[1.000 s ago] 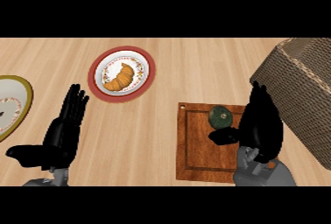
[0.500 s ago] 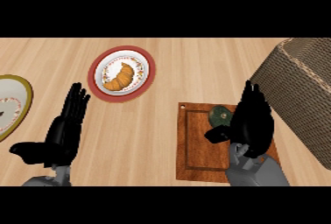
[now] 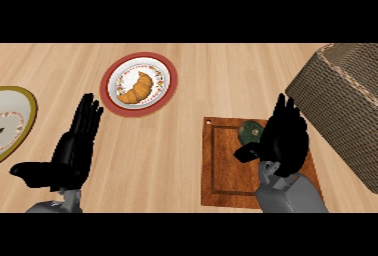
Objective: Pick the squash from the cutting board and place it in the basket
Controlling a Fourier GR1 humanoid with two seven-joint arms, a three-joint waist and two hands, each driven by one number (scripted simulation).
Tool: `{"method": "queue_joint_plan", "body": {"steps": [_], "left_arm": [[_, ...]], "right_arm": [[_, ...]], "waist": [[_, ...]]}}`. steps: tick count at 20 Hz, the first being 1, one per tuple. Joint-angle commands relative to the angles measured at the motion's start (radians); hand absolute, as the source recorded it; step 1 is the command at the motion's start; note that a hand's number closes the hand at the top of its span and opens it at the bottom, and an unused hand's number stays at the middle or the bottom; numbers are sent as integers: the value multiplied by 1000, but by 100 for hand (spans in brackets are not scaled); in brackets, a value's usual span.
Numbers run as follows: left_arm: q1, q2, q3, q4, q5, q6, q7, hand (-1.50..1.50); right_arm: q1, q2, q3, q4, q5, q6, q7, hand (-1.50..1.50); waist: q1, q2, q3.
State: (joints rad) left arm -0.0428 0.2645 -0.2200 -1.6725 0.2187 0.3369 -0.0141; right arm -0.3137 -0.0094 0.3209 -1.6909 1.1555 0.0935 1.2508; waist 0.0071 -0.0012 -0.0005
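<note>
Shifting left over cutting board (image 3: 225, 165), right robot hand (image 3: 282, 140) now open-fingered, covering only edge of squash (image 3: 251, 131); left robot hand (image 3: 74, 147) unchanged, open.

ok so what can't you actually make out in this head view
- squash: lower right edge hidden behind the right hand; its full shape is unclear.
- whether the right hand touches the squash: cannot tell.
- basket: cut off by the right edge, its opening only partly in view.
- yellow-rimmed plate: cut off by the left edge.
- cutting board: lower right covered by the forearm.
</note>
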Motion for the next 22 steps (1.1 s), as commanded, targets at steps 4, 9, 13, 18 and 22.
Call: {"method": "queue_joint_plan", "body": {"steps": [4,9,13,18,22], "left_arm": [[-21,-8,36,80,9,-40,-48,0],[22,-9,24,-8,-3,-20,-8,0],[13,-13,40,36,8,-49,-28,0],[42,-36,24,25,-5,-52,-46,0],[-17,-23,39,-6,-11,-38,40,0]], "right_arm": [[-10,9,36,46,-17,-42,237,-150],[-12,9,-15,118,-51,-71,194,-150],[16,9,15,95,-64,-91,211,-150],[41,9,19,155,-61,-137,172,-150],[-29,9,-10,255,-92,-184,145,-150]], "waist": [[-4,2,-1],[5,1,1],[-3,1,0],[0,1,0],[5,3,1]]}}
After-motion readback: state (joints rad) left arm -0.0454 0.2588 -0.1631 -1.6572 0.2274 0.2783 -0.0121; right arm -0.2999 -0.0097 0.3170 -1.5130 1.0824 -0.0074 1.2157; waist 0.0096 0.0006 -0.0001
